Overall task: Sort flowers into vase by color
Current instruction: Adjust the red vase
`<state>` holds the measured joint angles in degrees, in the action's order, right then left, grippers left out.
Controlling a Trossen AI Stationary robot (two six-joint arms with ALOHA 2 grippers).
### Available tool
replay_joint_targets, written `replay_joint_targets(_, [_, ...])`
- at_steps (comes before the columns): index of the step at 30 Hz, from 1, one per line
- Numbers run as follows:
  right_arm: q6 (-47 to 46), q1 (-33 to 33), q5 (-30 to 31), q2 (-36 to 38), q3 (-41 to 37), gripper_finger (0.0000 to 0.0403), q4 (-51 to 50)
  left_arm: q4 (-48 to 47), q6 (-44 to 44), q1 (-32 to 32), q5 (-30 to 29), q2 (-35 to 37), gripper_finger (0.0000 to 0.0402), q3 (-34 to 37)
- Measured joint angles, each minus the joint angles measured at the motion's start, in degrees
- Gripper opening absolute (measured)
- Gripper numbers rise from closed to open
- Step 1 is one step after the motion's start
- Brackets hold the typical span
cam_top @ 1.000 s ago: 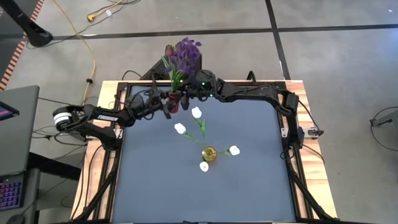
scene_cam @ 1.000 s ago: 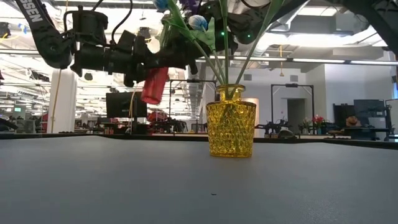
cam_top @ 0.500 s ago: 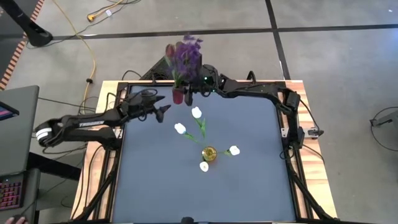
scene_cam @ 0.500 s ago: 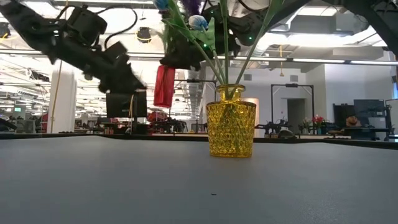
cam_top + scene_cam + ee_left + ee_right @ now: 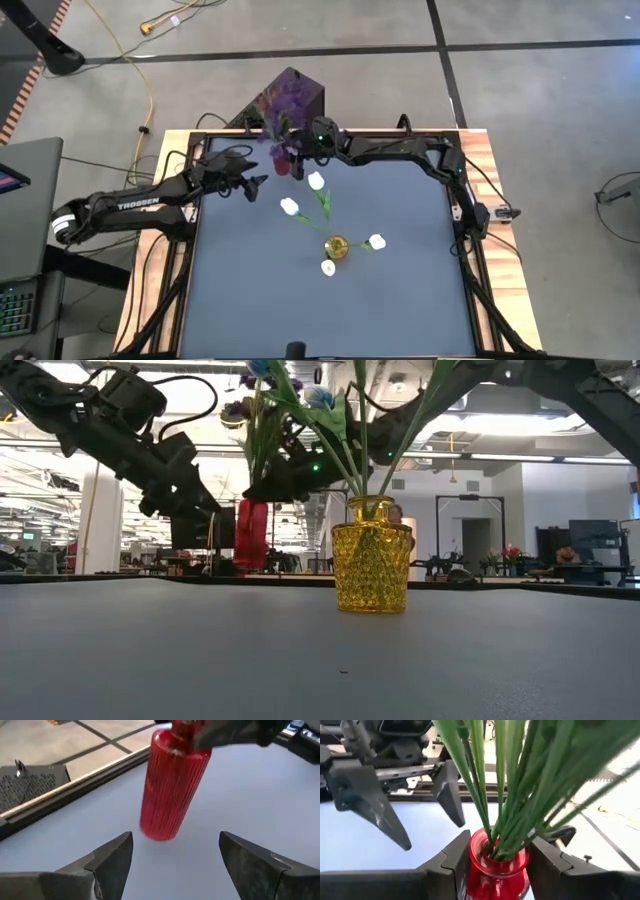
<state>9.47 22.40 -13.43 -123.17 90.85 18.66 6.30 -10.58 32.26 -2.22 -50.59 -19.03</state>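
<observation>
Over on the left, the left pincer [image 5: 254, 183] hangs released above the tabletop [image 5: 400, 300], its fingers spread wide and pointed at the red vase [image 5: 283, 164] just beside it. That vase is gripped at the neck by the right pincer [image 5: 297, 152], clenched on it near the tabletop's far edge; whether its base touches down I can't tell. The purple sprigs [image 5: 287, 98] and a dark red tulip stand bunched in it, spilling out past the edge. Nearer the middle, the yellow vase [image 5: 336, 247] holds four white tulips [image 5: 316, 181].

I'd say the red vase is being set down. The next move calls for lowering it level, then loosening slowly so the top-heavy bunch doesn't tip it.

The far rail is close behind. The whole near half lies open.
</observation>
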Motion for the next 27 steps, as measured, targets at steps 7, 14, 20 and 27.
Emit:
replay_joint_targets(7, [1.5,0.4,1.7,0.0,0.2,0.0174,-2.0,-0.2,-0.6,-0.4,0.2,0.0,0.0283,0.0])
replay_joint_targets(14, [2.0,1.1,1.8,-1.2,0.0,0.0174,-1.8,-0.3,-0.7,-0.4,0.2,0.0,0.0283,0.0])
replay_joint_targets(20, [-1.5,1.1,3.0,-1.2,0.1,0.0174,-3.2,-0.4,-1.2,-0.4,0.4,0.0,0.0283,0.0])
replay_joint_targets(27, [-1.9,0.6,4.9,-1.8,0.1,0.0174,-6.9,-0.4,-1.3,-0.4,0.4,0.0,0.0283,0.0])
